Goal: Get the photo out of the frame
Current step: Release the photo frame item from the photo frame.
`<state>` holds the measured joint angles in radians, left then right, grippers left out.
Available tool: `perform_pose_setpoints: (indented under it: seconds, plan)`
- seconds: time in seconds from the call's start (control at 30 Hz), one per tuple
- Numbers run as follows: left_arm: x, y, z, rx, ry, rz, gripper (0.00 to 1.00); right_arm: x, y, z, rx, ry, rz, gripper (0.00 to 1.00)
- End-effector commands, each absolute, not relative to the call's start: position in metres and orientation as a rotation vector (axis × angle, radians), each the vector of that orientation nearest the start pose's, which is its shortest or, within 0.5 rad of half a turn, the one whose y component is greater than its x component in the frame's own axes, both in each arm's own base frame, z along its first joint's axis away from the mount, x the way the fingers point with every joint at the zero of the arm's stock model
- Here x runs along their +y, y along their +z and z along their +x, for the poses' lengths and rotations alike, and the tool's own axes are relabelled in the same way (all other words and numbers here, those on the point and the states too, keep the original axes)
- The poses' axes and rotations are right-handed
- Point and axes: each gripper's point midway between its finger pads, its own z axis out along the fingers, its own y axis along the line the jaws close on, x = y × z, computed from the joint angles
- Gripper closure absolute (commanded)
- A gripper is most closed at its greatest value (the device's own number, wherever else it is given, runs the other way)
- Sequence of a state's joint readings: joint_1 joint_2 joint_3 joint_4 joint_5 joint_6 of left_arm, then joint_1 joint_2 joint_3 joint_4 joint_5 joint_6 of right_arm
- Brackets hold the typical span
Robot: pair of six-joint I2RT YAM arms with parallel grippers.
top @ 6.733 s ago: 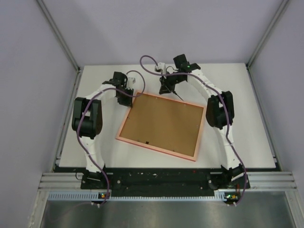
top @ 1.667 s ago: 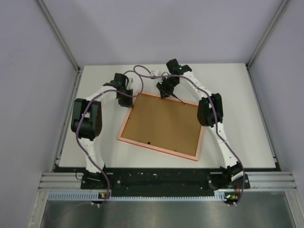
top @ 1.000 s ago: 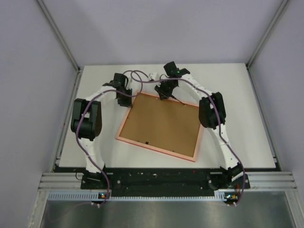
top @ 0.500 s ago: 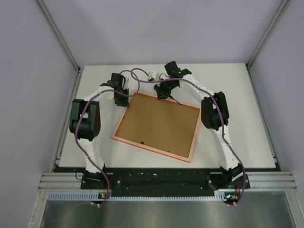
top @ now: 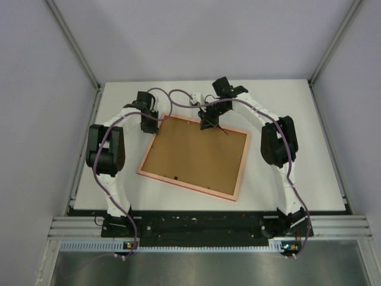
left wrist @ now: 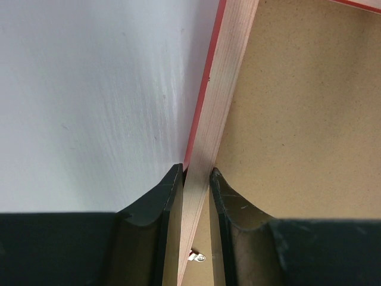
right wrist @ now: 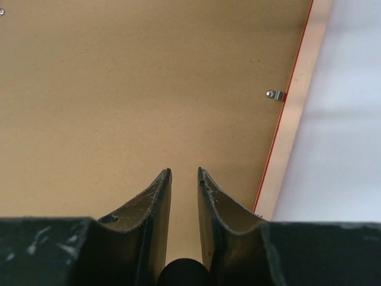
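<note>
The frame [top: 189, 183] lies face down on the white table, its pale pinkish rim around the brown backing board [top: 193, 152]. The photo is hidden beneath the board. My left gripper [top: 147, 123] is shut on the frame's rim at the far left corner; in the left wrist view the rim [left wrist: 223, 101] runs between the jaws of the gripper [left wrist: 196, 179]. My right gripper [top: 208, 124] hovers over the board near the far edge. In the right wrist view it [right wrist: 184, 173] is narrowly open around a thin dark tool above the board [right wrist: 119, 89], left of the rim [right wrist: 297, 119].
A small metal retaining clip [right wrist: 274, 95] sits on the rim's inner edge, and another [left wrist: 196, 257] shows between my left jaws. Grey walls enclose the table [top: 309, 119] on three sides. Purple cables loop over both arms.
The frame has slid and turned to the left with my left gripper holding its corner. My right gripper has shifted slightly in from the far edge of the board.
</note>
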<state>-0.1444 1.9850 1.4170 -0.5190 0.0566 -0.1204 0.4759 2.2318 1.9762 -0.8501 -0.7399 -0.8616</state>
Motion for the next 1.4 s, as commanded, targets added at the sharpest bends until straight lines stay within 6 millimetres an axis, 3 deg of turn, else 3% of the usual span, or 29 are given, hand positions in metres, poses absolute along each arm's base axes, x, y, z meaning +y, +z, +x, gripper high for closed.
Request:
perform_pose_setpoints:
  seconds: [0.0,0.23,0.43,0.77,1.17,1.37]
  plan:
    - [-0.057,0.028,0.428,2.698,-0.057,-0.005,1.00,0.325,0.144,0.400,1.624,0.841,-1.721,1.00]
    - [-0.059,0.023,0.427,2.714,-0.066,0.009,1.00,0.341,0.154,0.426,1.605,0.838,-1.670,1.00]
    - [-0.059,0.025,0.427,2.709,-0.068,0.007,1.00,0.349,0.141,0.446,1.629,0.817,-1.653,1.00]
    - [-0.059,0.025,0.427,2.711,-0.068,0.005,1.00,0.345,0.109,0.450,1.684,0.799,-1.679,1.00]
    - [-0.058,0.027,0.428,2.704,-0.058,0.005,1.00,0.340,0.096,0.457,1.708,0.738,-1.707,1.00]
    - [-0.053,0.026,0.427,2.706,-0.025,-0.016,1.00,0.328,0.079,0.459,1.789,0.683,-1.746,1.00]
